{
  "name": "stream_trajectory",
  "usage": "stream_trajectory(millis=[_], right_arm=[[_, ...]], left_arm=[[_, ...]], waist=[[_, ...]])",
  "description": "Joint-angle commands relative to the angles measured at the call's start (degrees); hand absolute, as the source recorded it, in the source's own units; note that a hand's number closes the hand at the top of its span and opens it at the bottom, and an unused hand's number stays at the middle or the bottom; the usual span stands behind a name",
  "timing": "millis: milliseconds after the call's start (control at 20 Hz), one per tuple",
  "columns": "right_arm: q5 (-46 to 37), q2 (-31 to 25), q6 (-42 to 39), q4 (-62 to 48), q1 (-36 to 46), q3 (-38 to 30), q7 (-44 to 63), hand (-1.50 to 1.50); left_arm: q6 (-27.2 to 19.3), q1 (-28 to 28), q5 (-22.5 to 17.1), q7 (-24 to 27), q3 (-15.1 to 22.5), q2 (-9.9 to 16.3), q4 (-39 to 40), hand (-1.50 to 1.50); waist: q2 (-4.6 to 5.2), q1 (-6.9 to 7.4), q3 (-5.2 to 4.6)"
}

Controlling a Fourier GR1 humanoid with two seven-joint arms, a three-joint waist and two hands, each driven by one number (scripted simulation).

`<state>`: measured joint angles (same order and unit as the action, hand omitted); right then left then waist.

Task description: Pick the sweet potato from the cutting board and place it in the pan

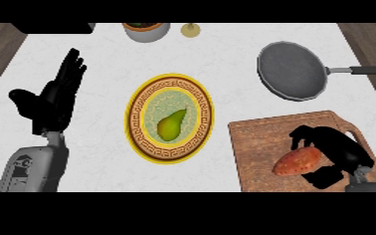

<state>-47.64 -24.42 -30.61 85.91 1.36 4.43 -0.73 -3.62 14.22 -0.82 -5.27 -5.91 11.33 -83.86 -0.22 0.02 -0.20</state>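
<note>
An orange-red sweet potato [297, 162] lies on the brown wooden cutting board [260, 139] at the lower right. My right hand [339, 152] sits over the board just right of it, fingers curled round its right end. The grey pan [291, 70] stands beyond the board at the upper right, handle pointing right, with nothing in it. My left hand [53, 98] rests open at the left side of the counter, fingers up.
A yellow patterned plate [140, 129] with a green pear [170, 124] on it sits mid-counter. A white pot with a plant [145, 31] and a small pale object [190, 30] stand at the back edge.
</note>
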Motion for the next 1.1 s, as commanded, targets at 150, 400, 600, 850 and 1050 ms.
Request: stream_trajectory(millis=[150,400,600,850,1050], right_arm=[[-4.5,2.4,-1.0,10.9,-3.8,6.6,1.3,1.50],[-14.9,12.7,1.5,19.7,-6.4,27.1,8.4,1.50],[-18.8,13.8,10.3,28.0,-5.6,27.2,9.5,1.50],[-20.1,18.0,15.6,37.0,-8.8,29.6,12.4,1.50],[-16.5,18.5,13.6,40.5,-4.9,21.6,13.4,1.50]], left_arm=[[1.0,-3.8,0.3,0.6,-0.6,0.6,-2.8,0.00],[0.8,-2.6,0.1,0.5,-0.3,-0.2,-1.1,0.00],[1.4,-2.3,-0.8,0.3,-1.0,0.2,-1.7,0.00],[-0.5,-2.1,0.5,-1.6,0.1,-1.2,-2.9,0.00],[-0.7,-1.5,1.9,0.0,0.8,-1.4,-1.9,0.00]], waist=[[0.04,-0.27,0.16],[-0.10,-0.43,0.13],[-0.16,-0.74,0.18],[-0.06,-0.60,0.22],[0.18,-0.13,0.20]])
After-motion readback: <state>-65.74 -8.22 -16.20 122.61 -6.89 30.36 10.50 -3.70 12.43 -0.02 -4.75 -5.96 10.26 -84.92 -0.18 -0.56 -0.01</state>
